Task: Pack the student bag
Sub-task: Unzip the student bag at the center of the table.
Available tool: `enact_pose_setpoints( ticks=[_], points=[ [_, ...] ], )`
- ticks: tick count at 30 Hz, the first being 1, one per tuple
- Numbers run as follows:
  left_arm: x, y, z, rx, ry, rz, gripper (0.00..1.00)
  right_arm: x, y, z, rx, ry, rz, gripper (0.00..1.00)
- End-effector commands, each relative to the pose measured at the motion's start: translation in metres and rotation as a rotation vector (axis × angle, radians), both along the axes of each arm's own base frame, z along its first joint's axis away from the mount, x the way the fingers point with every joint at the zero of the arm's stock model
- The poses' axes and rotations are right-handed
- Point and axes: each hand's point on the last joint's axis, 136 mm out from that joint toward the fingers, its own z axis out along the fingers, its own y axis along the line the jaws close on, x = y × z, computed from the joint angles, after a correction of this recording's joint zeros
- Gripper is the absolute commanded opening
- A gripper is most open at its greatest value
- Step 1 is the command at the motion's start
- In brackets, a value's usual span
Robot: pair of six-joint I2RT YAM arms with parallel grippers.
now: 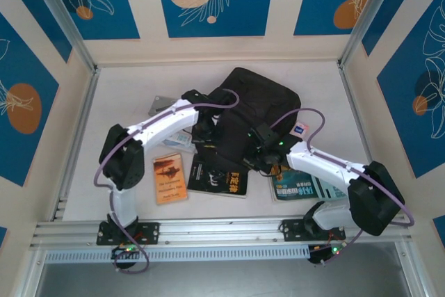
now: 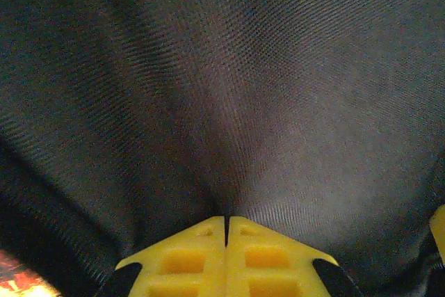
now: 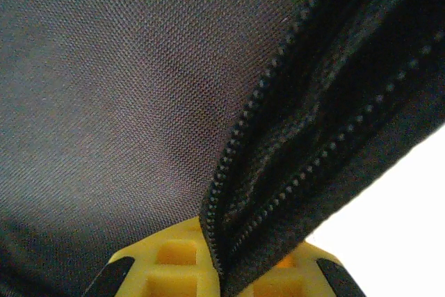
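The student bag [image 1: 264,102], a large soft black backpack, lies at the table's middle. My left gripper [image 1: 207,135] is at its near left edge. In the left wrist view the yellow fingertips [image 2: 208,231] are pressed together, and the bag's fabric [image 2: 278,88] puckers into the seam between them. My right gripper [image 1: 252,151] is at the bag's near edge. In the right wrist view its yellow fingers [image 3: 174,252] are shut on a zippered flap [image 3: 292,165] of the bag, which runs down between them.
An orange book [image 1: 170,179], a black book [image 1: 219,175] and a teal book [image 1: 302,186] lie in a row along the near side. A small card [image 1: 300,129] sits right of the bag, a grey flat item [image 1: 161,106] to its left. Walls enclose the table.
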Motion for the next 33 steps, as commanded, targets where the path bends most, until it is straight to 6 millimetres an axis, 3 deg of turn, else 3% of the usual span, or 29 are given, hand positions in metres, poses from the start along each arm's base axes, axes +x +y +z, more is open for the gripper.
enact_pose_setpoints(
  ticks=[1, 7, 13, 18, 21, 25, 33],
  points=[
    [0.004, 0.009, 0.035, -0.048, -0.069, 0.053, 0.0, 0.001, -0.022, 0.006, -0.056, 0.007, -0.028, 0.11],
    [0.003, 0.0, 0.06, -0.15, -0.11, 0.056, 0.0, 0.009, -0.022, 0.031, 0.036, 0.008, -0.049, 0.39],
    [0.007, -0.009, 0.074, -0.212, -0.134, 0.049, 0.0, 0.011, -0.022, 0.06, 0.19, 0.028, -0.123, 0.5],
    [0.006, -0.016, 0.078, -0.254, -0.127, 0.055, 0.0, 0.015, 0.005, 0.083, 0.394, 0.104, -0.203, 0.53],
    [0.007, -0.018, 0.084, -0.274, -0.136, 0.06, 0.0, 0.018, 0.026, 0.085, 0.477, 0.19, -0.262, 0.57],
    [0.005, -0.017, 0.083, -0.276, -0.133, 0.068, 0.0, 0.026, 0.046, 0.082, 0.501, 0.284, -0.327, 0.71],
    [0.0, -0.006, 0.077, -0.269, -0.129, 0.092, 0.0, 0.03, 0.074, 0.052, 0.465, 0.429, -0.424, 0.74]
  ],
)
